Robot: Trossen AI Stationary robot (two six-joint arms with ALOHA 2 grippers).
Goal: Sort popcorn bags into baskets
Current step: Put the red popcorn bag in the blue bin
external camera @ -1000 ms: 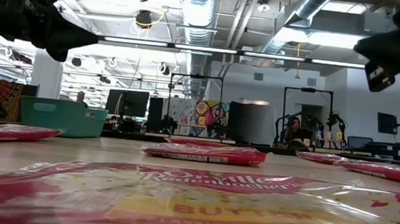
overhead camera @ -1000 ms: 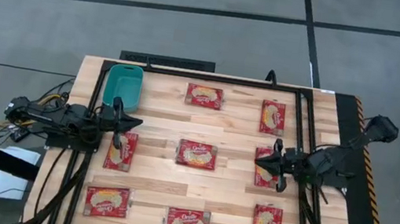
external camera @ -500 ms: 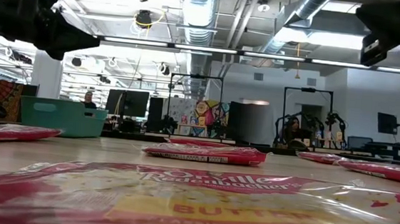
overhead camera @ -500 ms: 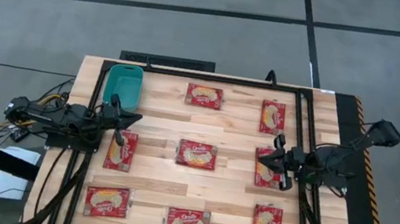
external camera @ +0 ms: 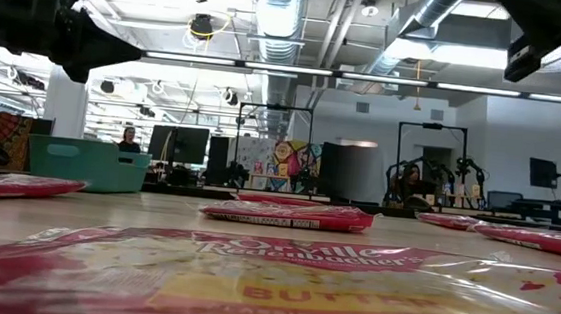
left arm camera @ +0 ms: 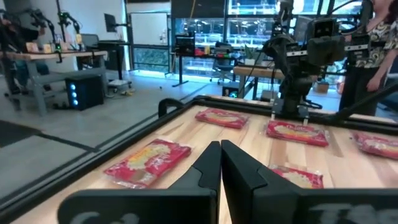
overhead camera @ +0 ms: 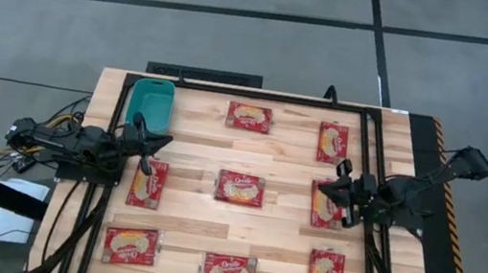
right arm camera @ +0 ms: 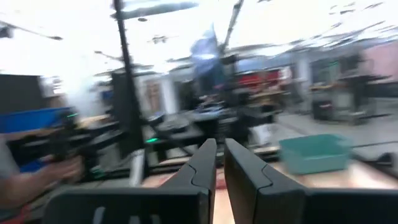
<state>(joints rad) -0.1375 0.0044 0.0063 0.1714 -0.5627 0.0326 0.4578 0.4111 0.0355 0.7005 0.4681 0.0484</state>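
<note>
1. The right gripper (overhead camera: pixel 331 189) hangs above the flat red popcorn packet (overhead camera: pixel 322 204) at the middle of the table's right side; its dark fingers (right arm camera: pixel 205 163) lie almost together, nothing between them.
2. The left gripper (overhead camera: pixel 151 150) hovers at the far end of the flat red packet (overhead camera: pixel 148 182) at mid-left, just below the small teal-green rectangular plastic basket (overhead camera: pixel 152 104); its fingers (left arm camera: pixel 211 163) are closed with nothing held.
3. The basket sits at the far left corner of the pale wooden plank table (overhead camera: pixel 289 158), with no packet visible in it.
4. Eight red packets with cream-yellow ovals lie flat in rows, well apart, with bare wood between them.
5. In the low view, the nearest packet (external camera: pixel 271 282) reads "BUTTER" in red; the brand line above it is only partly legible.
6. A black tube frame (overhead camera: pixel 372 156) edges the table, and both arms reach in across its side rails.
7. Compared with a second ago, the right gripper has risen; the left gripper, packets and basket are much as before.
</note>
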